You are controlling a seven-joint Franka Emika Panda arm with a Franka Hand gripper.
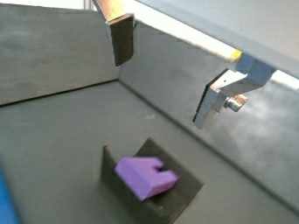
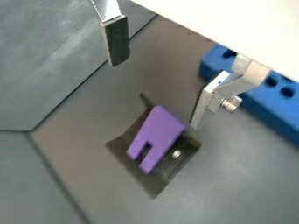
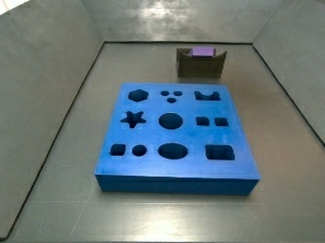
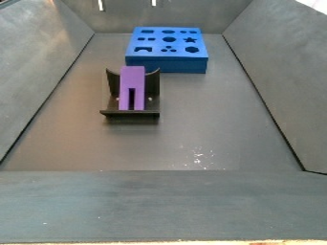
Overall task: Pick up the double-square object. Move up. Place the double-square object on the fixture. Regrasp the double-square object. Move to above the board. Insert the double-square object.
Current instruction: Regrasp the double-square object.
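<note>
Grey floor carries the fixture (image 2: pixel 156 150) well apart from the board (image 3: pixel 174 135), and the double-square object (image 2: pixel 155 136) rests in it, its long axis tilted, directly below the gripper (image 2: pixel 163 83), wide open and empty.

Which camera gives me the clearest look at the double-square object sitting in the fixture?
A side view: the double-square object lies unobstructed in the fixture. Both wrist views show it below the open gripper; in a side view it is tiny.
</note>
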